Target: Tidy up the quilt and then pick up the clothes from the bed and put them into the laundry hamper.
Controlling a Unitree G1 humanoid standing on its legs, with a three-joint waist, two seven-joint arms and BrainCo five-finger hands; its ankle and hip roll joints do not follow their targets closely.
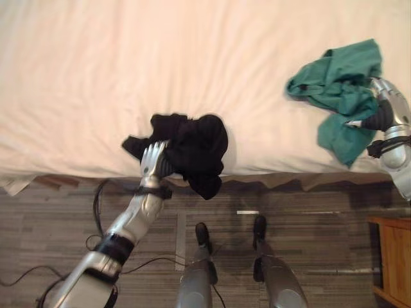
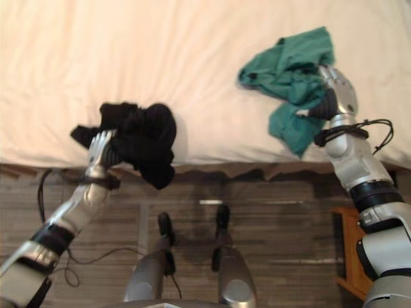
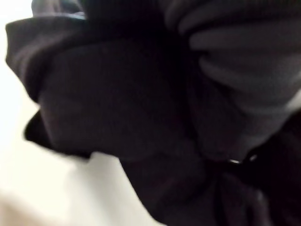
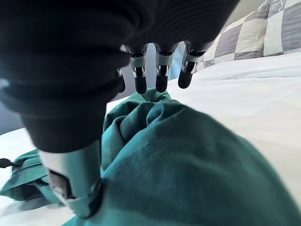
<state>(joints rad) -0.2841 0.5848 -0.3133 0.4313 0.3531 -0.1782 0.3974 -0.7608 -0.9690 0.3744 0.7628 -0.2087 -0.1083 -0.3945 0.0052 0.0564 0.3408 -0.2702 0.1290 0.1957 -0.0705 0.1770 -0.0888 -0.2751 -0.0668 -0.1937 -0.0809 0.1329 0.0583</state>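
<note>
A smooth cream quilt (image 1: 192, 58) covers the bed. At the bed's front edge lies a bunched black garment (image 1: 196, 147), partly hanging over the edge. My left hand (image 1: 153, 160) is curled into its left side, and the dark cloth (image 3: 117, 94) sits right against that hand's wrist camera. A crumpled green garment (image 2: 289, 70) lies on the quilt at the right, with a flap hanging toward the edge. My right hand (image 2: 337, 93) reaches over it from the right, not yet gripping: the fingers (image 4: 161, 75) are spread open over the green cloth (image 4: 188, 160).
A wooden piece of furniture (image 1: 392, 256) stands on the floor at the right, beside the bed. Wood-patterned flooring (image 1: 308, 244) runs along the bed's front edge. A checked pillow (image 4: 277, 28) lies at the far end of the bed.
</note>
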